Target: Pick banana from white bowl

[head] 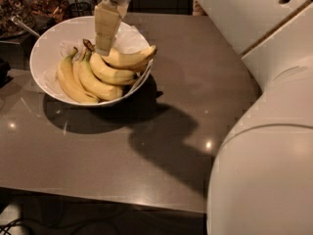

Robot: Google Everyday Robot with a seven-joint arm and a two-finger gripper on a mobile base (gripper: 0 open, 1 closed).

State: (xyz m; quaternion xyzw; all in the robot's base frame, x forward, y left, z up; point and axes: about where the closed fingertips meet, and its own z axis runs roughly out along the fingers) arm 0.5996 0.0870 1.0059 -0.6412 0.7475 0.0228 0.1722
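The white bowl [46, 77] stands at the table's far left. A plump yellow banana [128, 58] lies on top of the others at the bowl's right side, one end poking over the rim. Under it lies a bunch of thinner bananas [83, 80] joined at a brown stem [88, 44]. My gripper [103, 49] hangs down from above into the bowl. Its tip is at the left end of the plump banana, next to the brown stem. It hides that end of the banana.
The bowl sits on a dark grey table [161, 146] whose front edge runs along the bottom. My white arm and body [264, 131] fill the right side. Cluttered dishes and a spoon [22, 26] stand at the far left, behind the bowl.
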